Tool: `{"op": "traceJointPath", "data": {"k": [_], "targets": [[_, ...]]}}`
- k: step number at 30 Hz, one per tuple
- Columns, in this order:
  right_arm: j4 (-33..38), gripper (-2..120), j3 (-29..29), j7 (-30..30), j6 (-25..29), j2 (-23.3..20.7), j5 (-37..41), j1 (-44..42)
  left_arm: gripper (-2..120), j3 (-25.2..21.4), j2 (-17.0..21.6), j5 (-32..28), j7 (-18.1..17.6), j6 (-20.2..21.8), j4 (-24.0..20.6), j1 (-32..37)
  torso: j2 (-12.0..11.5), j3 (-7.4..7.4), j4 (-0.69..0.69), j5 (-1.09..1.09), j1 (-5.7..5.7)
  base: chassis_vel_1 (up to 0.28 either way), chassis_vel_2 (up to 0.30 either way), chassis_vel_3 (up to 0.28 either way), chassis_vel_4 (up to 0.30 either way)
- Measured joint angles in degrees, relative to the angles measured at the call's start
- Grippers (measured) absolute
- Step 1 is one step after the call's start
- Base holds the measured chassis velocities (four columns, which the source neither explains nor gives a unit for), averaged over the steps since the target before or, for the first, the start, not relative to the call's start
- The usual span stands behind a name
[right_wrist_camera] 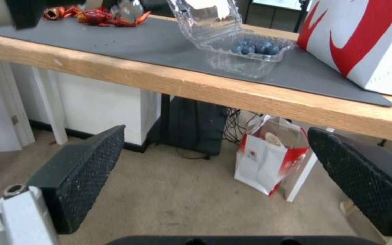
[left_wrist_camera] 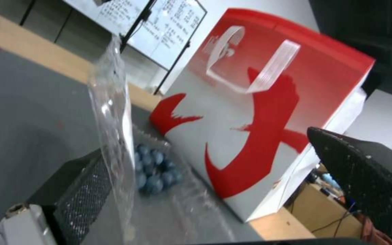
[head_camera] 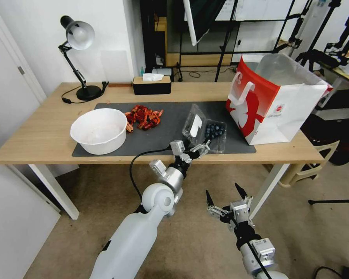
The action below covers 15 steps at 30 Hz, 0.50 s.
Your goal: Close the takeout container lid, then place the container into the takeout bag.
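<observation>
Your left gripper (head_camera: 193,149) has its fingers spread wide and holds nothing; in the left wrist view one pad (left_wrist_camera: 82,194) sits just beside the raised lid (left_wrist_camera: 112,112) and the other (left_wrist_camera: 368,180) stands well out on the bag side, so the jaws straddle the open container (head_camera: 207,131) at the mat's near edge. The lid stands up from its hinge, label facing the bowl (head_camera: 99,130), with the blueberries in the tray beyond it. From the container, the bag (head_camera: 275,100) stands at about 2 o'clock, just beside it and open at the top. Your right gripper (head_camera: 225,201) is at table height, just off the near edge, at 6 o'clock, fingers wide apart and empty. By my reading you are on step one, closing the lid: the next move calls for pushing the lid over toward the bag until it snaps down.
</observation>
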Motion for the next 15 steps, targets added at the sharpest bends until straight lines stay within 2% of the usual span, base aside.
{"op": "traceJointPath", "data": {"k": [8,15], "targets": [[0.1,100,0.1,0.0,0.0,0.0,0.0,0.0,100,0.6,-0.4,-0.6,0.8,0.1,0.3,-1.8,0.0,0.00,0.00,0.00,0.00,0.000,0.000,0.000,0.000],[0.1,100,0.2,0.1,0.1,0.0,0.1,0.0,100,1.8,-0.7,-3.4,2.8,2.1,0.8,-3.4,0.0,0.00,0.00,0.00,0.00,0.000,0.000,0.000,0.000]]}}
